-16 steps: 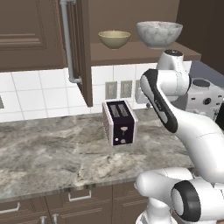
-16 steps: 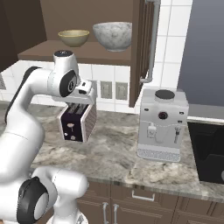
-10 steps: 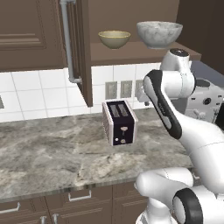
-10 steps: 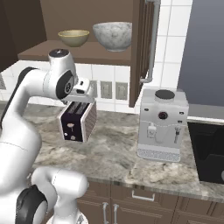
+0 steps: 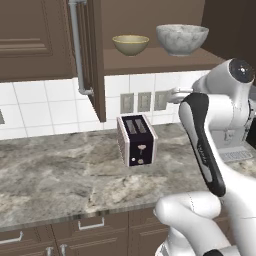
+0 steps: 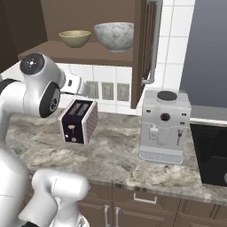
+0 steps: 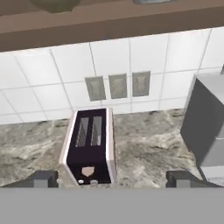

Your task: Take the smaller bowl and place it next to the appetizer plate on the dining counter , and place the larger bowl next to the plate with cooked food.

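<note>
Gripper: the gripper (image 7: 112, 179) hangs above the stone worktop with its two dark fingertips (image 7: 43, 178) set far apart and nothing between them, looking toward the tiled wall.
Arm: the white arm (image 5: 202, 145) rises at the near right of the left base view and bends up toward the open cabinet; in the right base view it stands at the near left (image 6: 37, 91).
Worktop: a grey-brown marbled counter (image 5: 55, 175) runs left to right over dark drawers.
Toaster: a dark toaster with pale sides (image 7: 89, 146) stands on the worktop, just ahead of the fingertips and between them in the hand view; also seen mid-counter (image 5: 136, 139) (image 6: 79, 121).
Coffee machine: a silver machine (image 6: 164, 126) stands on the worktop to the right of the toaster, well apart from it.
Wall: white tiles carry three grey outlet plates (image 7: 118, 85) in a row behind the toaster.
Cabinet door: a brown door with a long metal handle (image 5: 77, 47) stands open at the shelf's left side.
Smaller bowl: the olive-yellow bowl (image 5: 130, 44) sits upright on the open cabinet shelf (image 5: 150, 61), high at the far wall (image 6: 74, 38).
Larger bowl: the grey-white marbled bowl (image 5: 182, 39) sits on the same shelf, just right of the small one, close beside it (image 6: 114, 36).
</note>
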